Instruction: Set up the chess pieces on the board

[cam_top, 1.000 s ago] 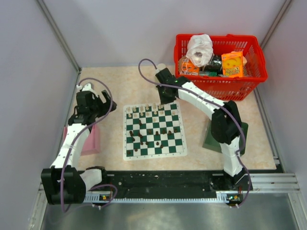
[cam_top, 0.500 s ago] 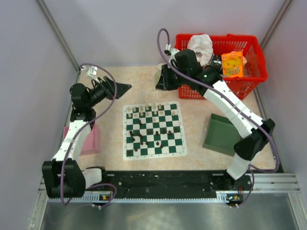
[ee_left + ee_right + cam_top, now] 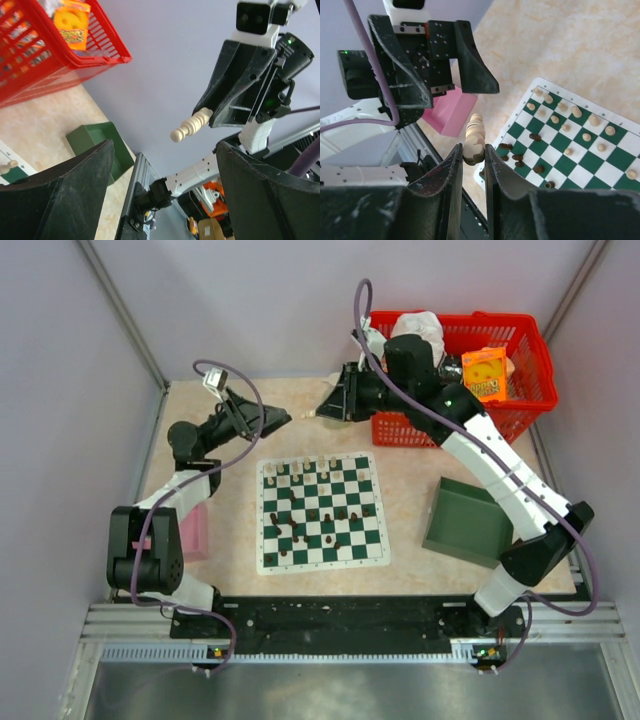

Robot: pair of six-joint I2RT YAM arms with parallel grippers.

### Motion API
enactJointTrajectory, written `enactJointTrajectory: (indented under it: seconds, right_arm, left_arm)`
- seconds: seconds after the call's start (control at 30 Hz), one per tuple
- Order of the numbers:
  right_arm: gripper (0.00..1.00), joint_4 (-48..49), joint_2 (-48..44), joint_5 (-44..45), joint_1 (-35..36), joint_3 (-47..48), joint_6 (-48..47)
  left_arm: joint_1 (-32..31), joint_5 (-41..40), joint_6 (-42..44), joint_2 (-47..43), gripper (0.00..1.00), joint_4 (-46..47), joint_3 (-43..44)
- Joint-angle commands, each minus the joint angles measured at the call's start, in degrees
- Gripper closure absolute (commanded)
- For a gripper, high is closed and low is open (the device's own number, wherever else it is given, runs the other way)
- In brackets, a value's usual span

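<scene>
The board (image 3: 320, 562) lies flat in the middle of the table. Cream chess pieces (image 3: 300, 469) line its far row and dark ones (image 3: 300, 531) are scattered over its middle. My right gripper (image 3: 322, 410) hangs in the air behind the board, shut on a cream chess piece (image 3: 476, 127) that sticks out past its fingertips. My left gripper (image 3: 283, 419) is raised too and points at it from the left, jaws open and empty. In the left wrist view the cream piece (image 3: 191, 125) floats beyond my open left gripper (image 3: 165, 190), not between the fingers.
A red basket (image 3: 540, 360) full of packets stands at the back right, just behind the right gripper. A dark green tray (image 3: 468, 522) sits to the right of the board. A pink tray (image 3: 192, 530) lies at the left edge beside the left arm.
The right gripper has lifted off the board's far edge and swung up and left with the cream piece. The left gripper has risen and turned right to face it.
</scene>
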Motion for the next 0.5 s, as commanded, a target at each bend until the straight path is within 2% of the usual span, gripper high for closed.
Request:
enactJointTrajectory:
  seconds: [0.0,0.2,0.47]
  right_arm:
    - [0.83,5.04,-4.00,-3.49,-0.62,-0.80,1.48]
    - [0.83,6.45,-4.17,-5.08,-0.62,-1.77,2.18]
    - [0.83,7.15,-4.61,-4.73,-0.71,-2.30,2.09]
  left_arm:
    - [-2.06,2.98,-3.93,-0.87,0.11,23.54,3.34]
    - [-4.61,3.86,-4.45,0.19,0.14,23.54,6.59]
    - [-4.79,4.03,-5.16,-0.16,0.30,23.54,7.48]
